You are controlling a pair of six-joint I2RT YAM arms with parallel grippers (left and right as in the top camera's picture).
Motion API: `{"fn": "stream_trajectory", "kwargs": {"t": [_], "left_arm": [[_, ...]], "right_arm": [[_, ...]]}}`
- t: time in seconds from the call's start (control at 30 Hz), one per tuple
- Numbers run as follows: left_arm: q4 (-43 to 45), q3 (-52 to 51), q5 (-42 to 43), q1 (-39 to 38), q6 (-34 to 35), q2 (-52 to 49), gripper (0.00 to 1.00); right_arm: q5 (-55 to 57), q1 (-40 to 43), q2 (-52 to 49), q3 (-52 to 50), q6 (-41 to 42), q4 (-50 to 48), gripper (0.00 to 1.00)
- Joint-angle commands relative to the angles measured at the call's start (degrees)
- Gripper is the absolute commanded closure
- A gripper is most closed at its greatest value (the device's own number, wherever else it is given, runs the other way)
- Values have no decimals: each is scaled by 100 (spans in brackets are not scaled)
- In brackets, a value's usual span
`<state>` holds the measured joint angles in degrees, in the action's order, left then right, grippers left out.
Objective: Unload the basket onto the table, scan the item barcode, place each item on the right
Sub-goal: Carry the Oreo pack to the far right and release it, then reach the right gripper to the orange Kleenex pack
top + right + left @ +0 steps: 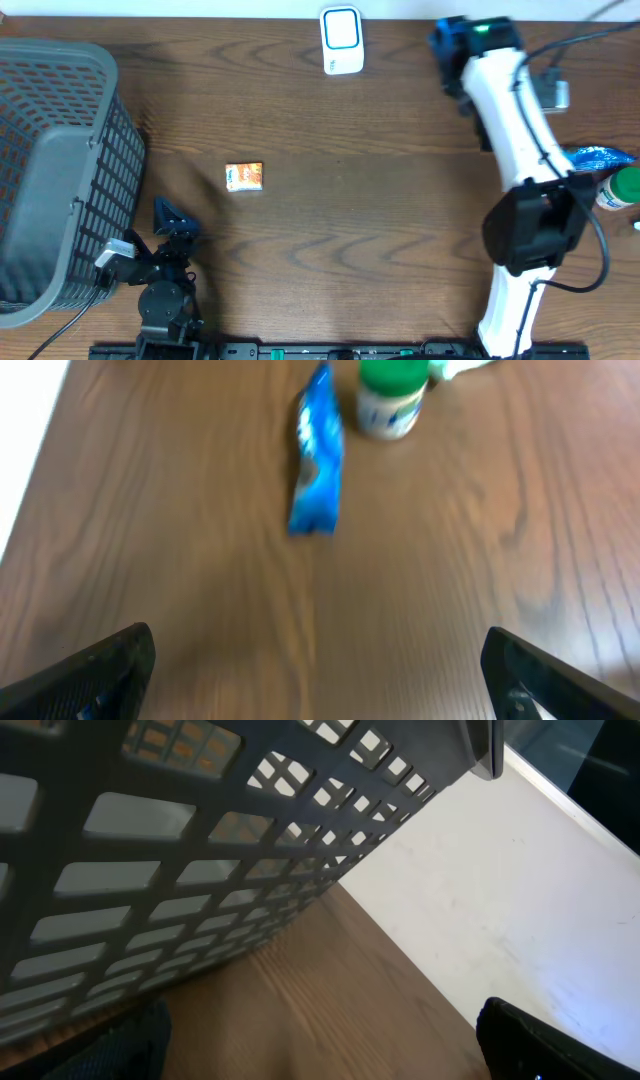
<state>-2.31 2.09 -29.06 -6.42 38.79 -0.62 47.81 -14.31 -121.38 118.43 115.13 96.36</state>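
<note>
So the white scanner (341, 40) stands at the top edge of the overhead frame, a bit right of centre. The nearest loose item is a small orange packet (244, 177), lying flat on the wooden table (400, 220) left of centre and well apart from the scanner and both arms. Over at the right edge there's a blue packet (600, 157) with a green-capped bottle (622, 187) just below it. The right wrist view has the same pair in the upper middle of its frame, near each other but not touching as far as I can tell (it's blurry). The right gripper (320, 675) has its jaws spread wide, fingertips in the two lower corners, with nothing but bare table between them. The left gripper (320, 1045) is down at lower left, jaws also wide apart and empty, right beside the mesh wall of the grey basket (60, 160) that fills the left side.
</note>
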Motion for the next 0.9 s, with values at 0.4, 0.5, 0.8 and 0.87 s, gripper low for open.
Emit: {"fn": "stream_trajectory", "kwargs": {"t": [0.4,0.5,0.8,0.87], "left_arm": [[-175,-103,-31,28,-35,22,2],[-173,-103,-31,28,-35,22,2],[-175,-103,-31,28,-35,22,2],[-173,-103,-31,28,-35,22,2]], "right_arm": [[-3368,-2732,-240,-4,-6631,-3880,1],[-3591,-2933,-402,-4,-6024,-3899,1],[-4203,-3580,-1069,-4,-5925,-4909,1],[-4288,-3705,-1241,-4,-5925,-4992,1]]}}
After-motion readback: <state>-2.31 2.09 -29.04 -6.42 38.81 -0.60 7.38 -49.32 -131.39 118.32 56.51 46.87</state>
